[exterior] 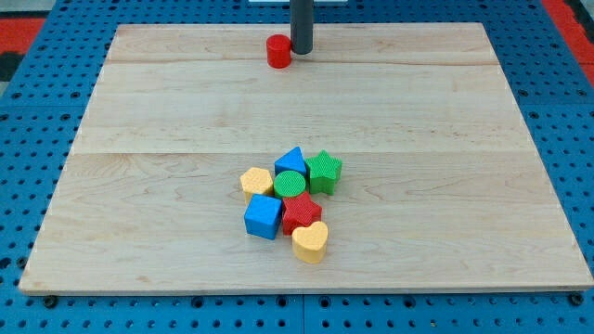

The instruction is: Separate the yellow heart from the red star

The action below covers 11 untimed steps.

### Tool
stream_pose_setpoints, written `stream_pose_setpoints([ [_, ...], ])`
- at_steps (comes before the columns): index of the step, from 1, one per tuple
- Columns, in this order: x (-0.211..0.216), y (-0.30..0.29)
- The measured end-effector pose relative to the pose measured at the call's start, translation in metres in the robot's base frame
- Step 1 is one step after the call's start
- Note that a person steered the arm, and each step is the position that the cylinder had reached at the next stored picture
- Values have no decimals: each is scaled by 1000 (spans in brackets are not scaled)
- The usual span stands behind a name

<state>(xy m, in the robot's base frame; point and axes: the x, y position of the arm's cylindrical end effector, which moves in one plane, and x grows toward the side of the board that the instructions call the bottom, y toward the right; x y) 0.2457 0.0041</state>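
My tip (302,51) is resting at the view's top just right of the red cylinder (278,51). Well below, the yellow heart (311,242) is sitting touching the red star (300,211), clustered with the blue cube (263,216), green cylinder (290,184), green star (324,172), blue triangle (291,160) and yellow hexagon (256,181) on the wooden desk (464,186).

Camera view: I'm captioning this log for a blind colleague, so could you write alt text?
On a wooden board, the yellow heart touches the red star in a cluster near the view's bottom. My tip rests far off at the view's top, beside a red cylinder.
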Motion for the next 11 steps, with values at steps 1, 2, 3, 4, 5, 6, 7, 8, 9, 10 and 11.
stream_pose_setpoints([
  [1, 0, 0],
  [2, 26, 6],
  [3, 30, 43],
  [4, 118, 69],
  [5, 194, 126],
  [6, 308, 132],
  [7, 333, 71],
  [8, 337, -3],
  [9, 338, -36],
  [10, 335, -71],
  [11, 345, -79],
])
